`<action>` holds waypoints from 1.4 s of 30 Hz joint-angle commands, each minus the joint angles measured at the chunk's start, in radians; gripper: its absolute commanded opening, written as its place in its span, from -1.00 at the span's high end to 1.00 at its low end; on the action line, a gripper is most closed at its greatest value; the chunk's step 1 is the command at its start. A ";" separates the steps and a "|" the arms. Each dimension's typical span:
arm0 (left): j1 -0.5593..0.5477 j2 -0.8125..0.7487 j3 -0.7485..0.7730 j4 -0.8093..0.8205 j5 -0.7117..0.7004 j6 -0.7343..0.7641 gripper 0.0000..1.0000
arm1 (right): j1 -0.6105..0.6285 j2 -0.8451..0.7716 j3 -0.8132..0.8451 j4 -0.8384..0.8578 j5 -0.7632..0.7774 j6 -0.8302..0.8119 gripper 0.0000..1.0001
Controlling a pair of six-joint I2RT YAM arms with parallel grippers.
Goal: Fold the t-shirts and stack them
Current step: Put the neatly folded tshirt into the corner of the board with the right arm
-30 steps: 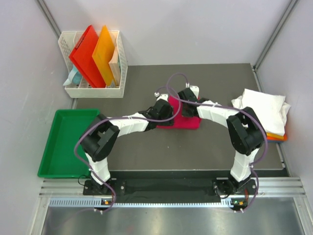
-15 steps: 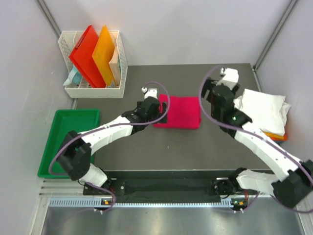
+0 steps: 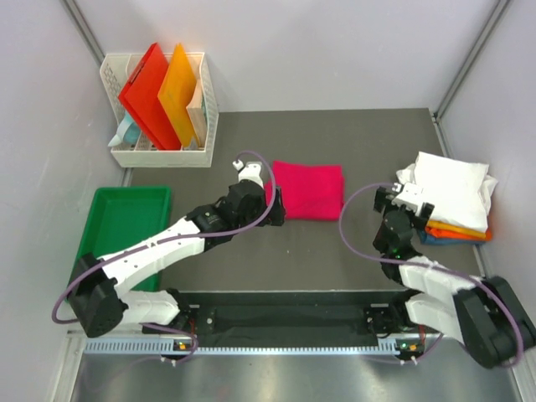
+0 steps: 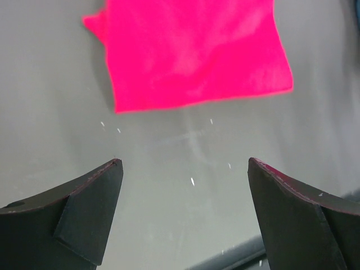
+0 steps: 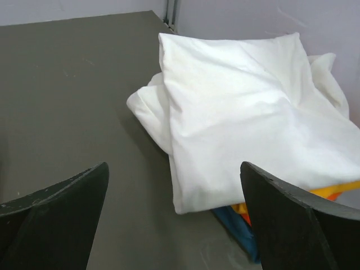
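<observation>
Pink shirt (image 3: pixel 308 190) | just ahead of left gripper (image 4: pixel 184 162), long side crosswise | right gripper (image 5: pixel 173 166) farther, facing white shirt (image 5: pixel 247 107) | both spread wide, empty

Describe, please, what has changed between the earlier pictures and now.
Both grippers were at the pink t-shirt; both have left it and stand open. The left gripper drew back toward the near left, just off the shirt's edge. The right gripper swung to the far right, then came back nearer, beside the white-topped stack. The pink t-shirt stays folded mid-table; the stack, the basket and the green tray are unchanged.
</observation>
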 commanded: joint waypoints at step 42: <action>-0.305 0.417 0.377 -0.318 -0.492 -0.215 -0.86 | -0.339 0.437 0.072 0.428 -0.767 0.037 -0.99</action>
